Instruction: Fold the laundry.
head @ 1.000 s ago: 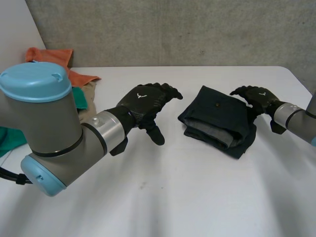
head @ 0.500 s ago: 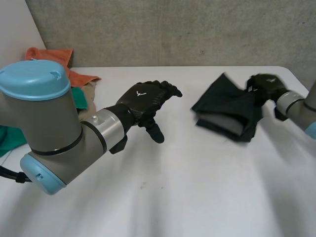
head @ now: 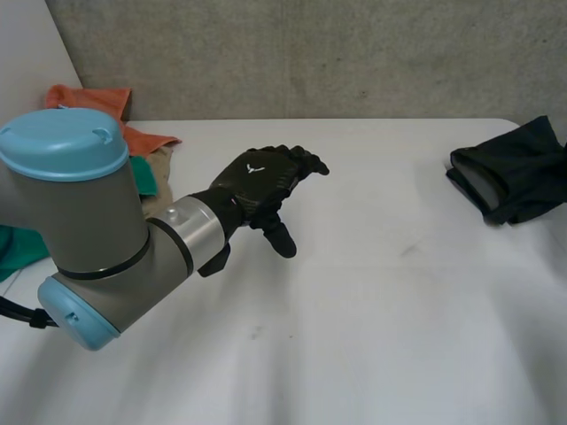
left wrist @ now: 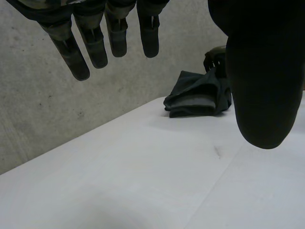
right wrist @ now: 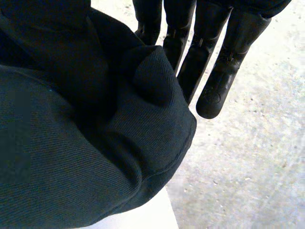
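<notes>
1. Watching my left hand (head: 261,180): fingers (left wrist: 114,38) straight and spread, holding nothing, above the table (head: 354,310).
2. My right hand (right wrist: 236,47) pinches the dark cloth (right wrist: 71,143), bunched against its straight fingers.
3. I see that cloth well beyond the left fingertips.

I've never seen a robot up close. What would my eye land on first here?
First, the big grey left arm with light-blue caps at the near left, its black left hand hanging open over the middle of the white table. Next, the folded dark garment at the table's right edge. Last, the heap of orange and green clothes at the far left corner.
</notes>
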You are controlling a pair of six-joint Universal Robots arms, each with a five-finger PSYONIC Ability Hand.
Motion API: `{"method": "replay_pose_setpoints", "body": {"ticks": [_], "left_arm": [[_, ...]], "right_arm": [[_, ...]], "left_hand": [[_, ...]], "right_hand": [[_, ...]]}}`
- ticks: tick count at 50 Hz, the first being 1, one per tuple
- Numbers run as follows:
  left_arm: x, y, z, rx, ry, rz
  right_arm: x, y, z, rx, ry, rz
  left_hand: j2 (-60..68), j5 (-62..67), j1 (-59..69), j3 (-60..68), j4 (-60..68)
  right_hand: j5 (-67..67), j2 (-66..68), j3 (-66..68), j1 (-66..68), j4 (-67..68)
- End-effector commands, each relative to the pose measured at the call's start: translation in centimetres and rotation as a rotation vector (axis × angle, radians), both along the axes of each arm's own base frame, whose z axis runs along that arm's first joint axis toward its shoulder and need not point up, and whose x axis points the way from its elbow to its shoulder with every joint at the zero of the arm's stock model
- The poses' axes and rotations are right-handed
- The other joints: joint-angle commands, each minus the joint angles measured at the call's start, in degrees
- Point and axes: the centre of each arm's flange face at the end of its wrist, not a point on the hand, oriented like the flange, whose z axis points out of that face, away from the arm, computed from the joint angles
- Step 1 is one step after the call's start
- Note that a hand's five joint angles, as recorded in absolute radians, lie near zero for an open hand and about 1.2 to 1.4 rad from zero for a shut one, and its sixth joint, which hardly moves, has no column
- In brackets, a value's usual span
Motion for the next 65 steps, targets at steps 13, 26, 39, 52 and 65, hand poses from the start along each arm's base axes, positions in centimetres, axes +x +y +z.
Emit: {"method": "replay_pose_setpoints", "body": {"ticks": [13,26,39,52,65], "left_arm": [[-0.6,0.6,0.1,-0.004,0.004,-0.021],[-0.7,1.0,0.5,-0.002,0.013,-0.028],[0.3,2.4,1.7,-0.013,0.021,-0.03],[2.4,1.2,5.2,-0.113,0.083,0.036],[12.3,-10.3,7.9,-0.389,0.067,0.46]], "right_arm": [[-1.7,0.1,-0.6,0.036,0.131,-0.057],[-0.9,1.9,-0.6,0.167,0.2,-0.067],[-2.8,8.5,4.0,0.328,0.75,-0.012],[5.5,10.7,17.8,-0.325,0.799,-0.107],[21.3,26.4,13.4,-0.265,0.251,0.819]], "left_hand": [[-0.25,0.57,-3.19,-0.58,-0.22],[-0.25,0.57,-3.19,-0.58,-0.22],[-0.58,0.23,-3.52,-0.91,-0.56],[-0.75,0.06,-3.69,-1.08,-0.73],[0.09,0.9,-2.85,-0.24,0.11]], "right_hand": [[17.05,13.16,14.11,27.15,11.47],[-52.95,-56.84,-55.89,-42.85,-58.53],[-52.95,-56.84,-55.89,-42.85,-58.53],[-52.95,-56.84,-55.89,-42.85,-58.53],[-52.95,-56.84,-55.89,-42.85,-58.53]]}}
